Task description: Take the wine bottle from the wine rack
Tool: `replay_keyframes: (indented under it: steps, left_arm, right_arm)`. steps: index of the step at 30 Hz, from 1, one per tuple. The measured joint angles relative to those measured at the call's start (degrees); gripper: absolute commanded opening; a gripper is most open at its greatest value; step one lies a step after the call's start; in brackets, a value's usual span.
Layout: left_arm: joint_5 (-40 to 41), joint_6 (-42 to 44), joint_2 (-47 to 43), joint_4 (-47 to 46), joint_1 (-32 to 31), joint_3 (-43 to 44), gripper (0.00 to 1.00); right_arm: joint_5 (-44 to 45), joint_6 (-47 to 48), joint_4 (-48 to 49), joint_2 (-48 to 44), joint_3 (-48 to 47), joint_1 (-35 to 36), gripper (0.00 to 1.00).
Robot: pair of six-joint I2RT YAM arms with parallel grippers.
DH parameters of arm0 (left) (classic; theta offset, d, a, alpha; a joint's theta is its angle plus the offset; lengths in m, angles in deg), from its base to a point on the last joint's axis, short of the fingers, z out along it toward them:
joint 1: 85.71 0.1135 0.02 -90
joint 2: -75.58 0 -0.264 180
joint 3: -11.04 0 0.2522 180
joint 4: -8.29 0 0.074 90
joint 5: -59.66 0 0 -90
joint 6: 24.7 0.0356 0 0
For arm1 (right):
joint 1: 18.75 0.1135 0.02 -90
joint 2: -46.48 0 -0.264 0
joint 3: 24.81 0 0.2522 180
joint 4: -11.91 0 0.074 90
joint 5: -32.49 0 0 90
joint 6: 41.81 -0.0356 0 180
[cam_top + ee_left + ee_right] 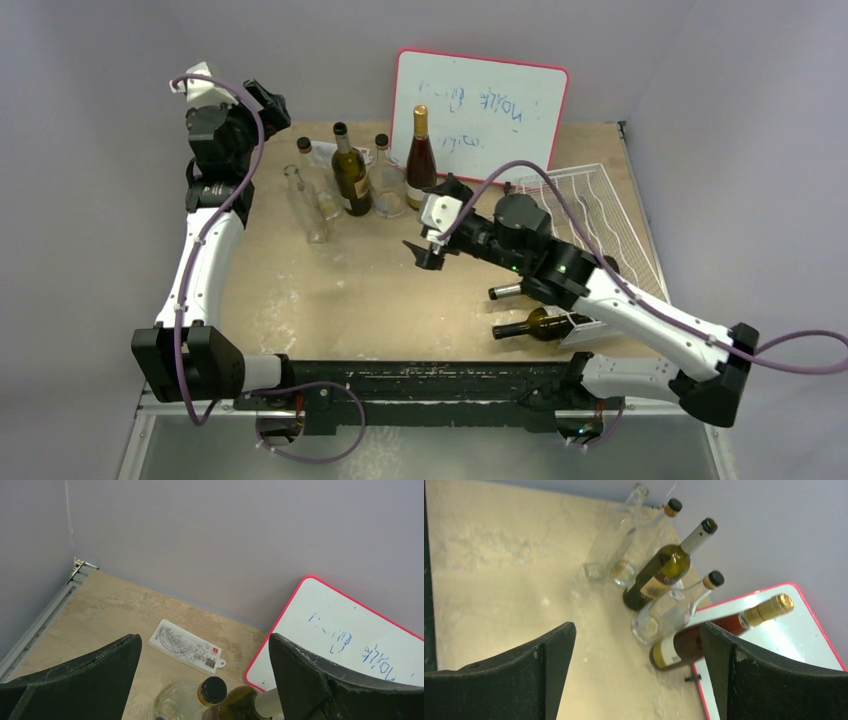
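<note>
The white wire wine rack (pixel 612 205) lies flat at the table's right. At its near end a dark wine bottle (pixel 540 324) lies on its side, neck pointing left. A second lying bottle shows only its neck (pixel 506 291) from under my right arm. Whether they rest on the rack I cannot tell. My right gripper (pixel 428 252) (pixel 636 630) is open over bare table left of the rack, holding nothing. My left gripper (pixel 266 104) (pixel 205 640) is raised at the back left, open and holding nothing.
Several bottles stand at the back: a red-brown one with a gold cap (pixel 421 160) (pixel 684 645), a dark green one (pixel 350 178) (pixel 659 575) and clear ones (pixel 387 182). A red-framed whiteboard (pixel 482 108) (pixel 350 630) leans on the wall. A clear ruler (pixel 185 645) lies near it.
</note>
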Motion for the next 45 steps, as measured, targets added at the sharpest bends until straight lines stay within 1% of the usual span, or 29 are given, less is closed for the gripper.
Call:
replay_keyframes:
  steps: [4, 8, 11, 14, 21, 28, 31, 34, 41, 45]
  left_arm:
    - [0.02, 0.02, 0.0, 0.0, -0.81, 0.0, 0.98]
    - [0.7, 0.5, -0.2, 0.07, -1.68, 0.0, 0.98]
    - [1.09, 0.68, -0.55, 0.07, -2.38, 0.0, 0.98]
    - [1.11, 0.7, -0.83, 0.07, -2.62, 0.02, 0.98]
    - [1.77, 0.76, -0.9, 0.09, -2.89, 0.02, 0.98]
    - [1.95, 1.05, -0.9, 0.09, -2.99, 0.02, 0.98]
    - [1.95, 1.05, -0.9, 0.09, -2.99, 0.02, 0.98]
    - [1.95, 1.05, -0.87, 0.09, -3.04, 0.02, 0.98]
    - [1.95, 1.05, -0.87, 0.09, -3.06, 0.02, 0.98]
    - [1.92, 1.03, -0.87, 0.09, -3.06, 0.02, 0.98]
  right_arm:
    - [0.17, 2.86, -10.67, -6.4, 0.74, 0.0, 0.97]
    - [2.08, 5.05, -21.27, -8.98, 0.92, 0.02, 0.92]
    - [4.39, 6.27, -28.59, -8.0, 1.88, 0.02, 0.91]
    - [6.71, 7.13, -34.82, -5.62, 4.9, 0.02, 0.91]
    - [9.53, 8.33, -43.56, -0.5, 12.35, 0.02, 0.93]
    - [12.92, 8.96, -45.22, 3.41, 15.21, 0.0, 0.94]
    - [16.48, 9.35, -44.39, 5.84, 16.76, 0.0, 0.93]
    - [18.8, 9.68, -43.63, 7.96, 17.18, -0.35, 0.9]
    - [22.93, 10.73, -40.41, 10.34, 17.4, -1.92, 0.9]
    - [25.14, 11.32, -38.73, 13.38, 17.4, -2.82, 0.9]
